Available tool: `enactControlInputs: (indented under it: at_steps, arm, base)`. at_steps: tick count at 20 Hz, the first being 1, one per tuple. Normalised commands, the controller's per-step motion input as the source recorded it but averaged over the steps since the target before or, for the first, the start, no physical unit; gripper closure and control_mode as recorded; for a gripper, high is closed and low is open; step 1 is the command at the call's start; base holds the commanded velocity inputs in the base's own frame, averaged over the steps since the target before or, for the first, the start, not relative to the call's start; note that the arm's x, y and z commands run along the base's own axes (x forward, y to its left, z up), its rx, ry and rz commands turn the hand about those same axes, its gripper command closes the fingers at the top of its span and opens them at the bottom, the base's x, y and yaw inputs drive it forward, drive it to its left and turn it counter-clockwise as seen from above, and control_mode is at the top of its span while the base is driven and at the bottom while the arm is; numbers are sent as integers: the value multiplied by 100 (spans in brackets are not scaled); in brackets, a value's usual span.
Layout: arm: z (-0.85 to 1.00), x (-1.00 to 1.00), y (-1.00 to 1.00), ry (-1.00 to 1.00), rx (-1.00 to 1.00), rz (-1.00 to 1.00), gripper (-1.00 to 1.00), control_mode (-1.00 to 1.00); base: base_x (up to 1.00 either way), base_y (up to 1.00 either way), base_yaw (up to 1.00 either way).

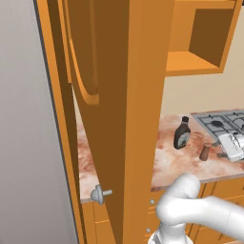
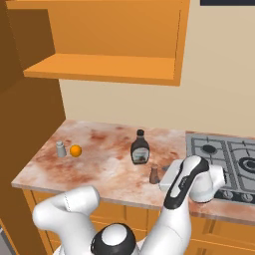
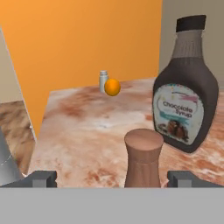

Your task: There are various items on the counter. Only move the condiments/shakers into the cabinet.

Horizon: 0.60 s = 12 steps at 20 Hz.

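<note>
From the right base view, L to R: cabinet point(image 2: 104, 67) open up top w/ bare shelf; on the tabletop point(image 2: 99, 164) I see a small grey shaker point(image 2: 60, 148) just beside an orange point(image 2: 75, 150), then the syrup bottle point(image 2: 140, 147) mid-tabletop, brown shaker point(image 2: 154, 174) near its front-right. My pincer point(image 3: 112, 179) is spread wide, empty, fingertips either side of the brown shaker, not touching. Hob point(image 2: 224, 159) far R.
</note>
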Motion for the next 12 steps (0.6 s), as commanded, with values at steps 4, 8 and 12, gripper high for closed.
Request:
enactControlInputs:
  at_steps: [4,8,12]
  arm:
    - [-14,16,0,1,0,-1,-100,-100]
    - [-16,22,0,5,0,-1,-100,-100]
    - [-22,21,0,7,0,0,-100,-100]
  base:
    - [0,0,0]
    - [0,0,0]
    - [0,0,0]
